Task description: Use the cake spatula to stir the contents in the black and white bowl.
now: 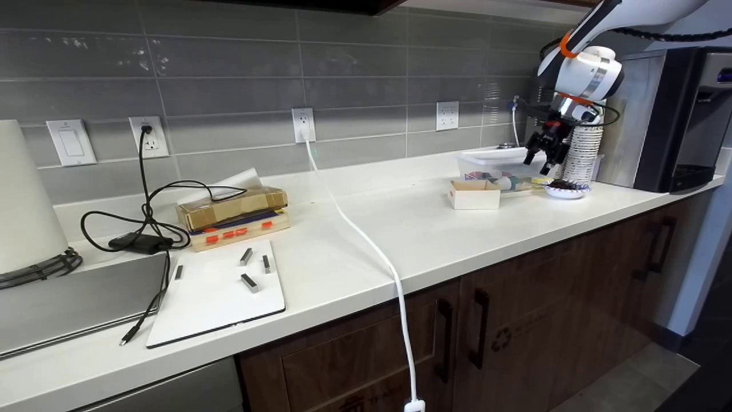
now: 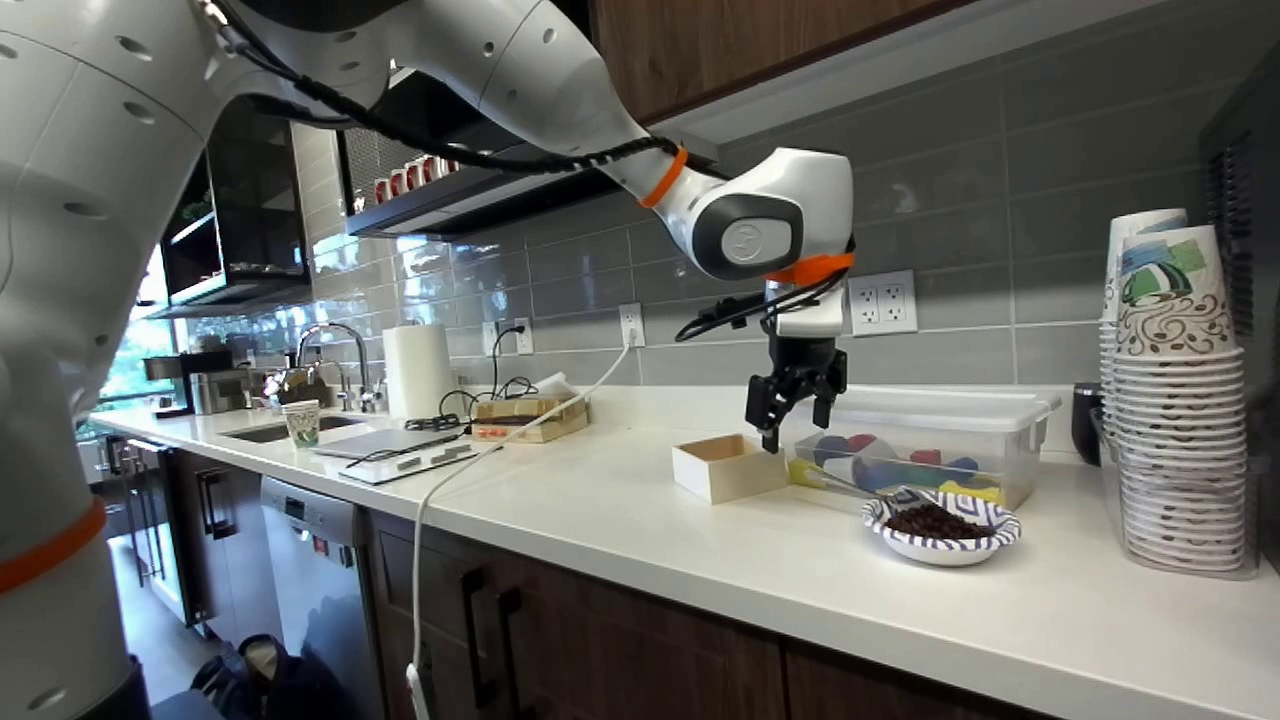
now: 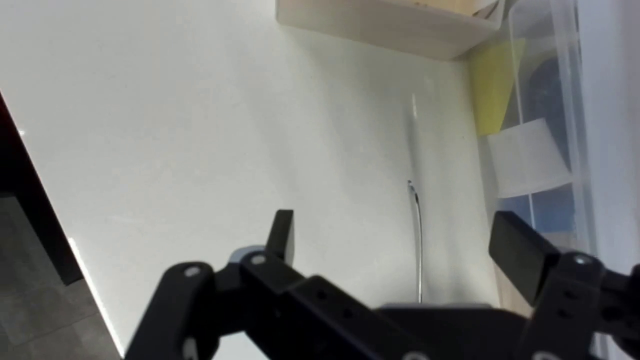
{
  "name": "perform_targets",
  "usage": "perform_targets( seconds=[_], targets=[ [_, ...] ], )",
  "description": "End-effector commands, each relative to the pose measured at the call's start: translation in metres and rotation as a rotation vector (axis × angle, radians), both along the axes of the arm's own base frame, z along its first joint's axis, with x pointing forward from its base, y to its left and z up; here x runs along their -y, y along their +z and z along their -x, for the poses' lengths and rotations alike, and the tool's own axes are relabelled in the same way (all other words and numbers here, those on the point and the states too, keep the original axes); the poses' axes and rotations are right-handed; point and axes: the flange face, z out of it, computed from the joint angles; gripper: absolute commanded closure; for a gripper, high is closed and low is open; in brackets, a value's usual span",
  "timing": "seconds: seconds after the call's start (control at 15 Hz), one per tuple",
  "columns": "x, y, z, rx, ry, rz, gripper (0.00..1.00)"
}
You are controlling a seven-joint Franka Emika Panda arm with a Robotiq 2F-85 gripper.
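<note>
Spread claw hung over the desk

In both exterior views, a white cord fell past the desk's front edge. A broad stretch of desk ran on to the open carton. Just right, the claw hung high, jaws wide apart, a clear tub behind. The spatula reached left out of the blue and white bowl, set slightly back from the front edge, short of the stacked cups.

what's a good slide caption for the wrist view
Open fingers above a white counter, a thin metal handle showing between them, clear bin and small box at the edges.
</note>
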Motion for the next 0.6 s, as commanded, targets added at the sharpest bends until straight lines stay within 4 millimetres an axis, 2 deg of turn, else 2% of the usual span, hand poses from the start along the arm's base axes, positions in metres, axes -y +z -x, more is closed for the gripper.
perform_targets(
  seconds=[0.0,0.33,0.53],
  targets=[
    [0.012,-0.007,-0.015,-0.002,-0.064,-0.018,0.00],
    [0.022,-0.017,-0.029,-0.024,-0.099,-0.012,0.00],
    [0.022,-0.028,-0.040,-0.042,-0.099,-0.017,0.00]
  ],
)
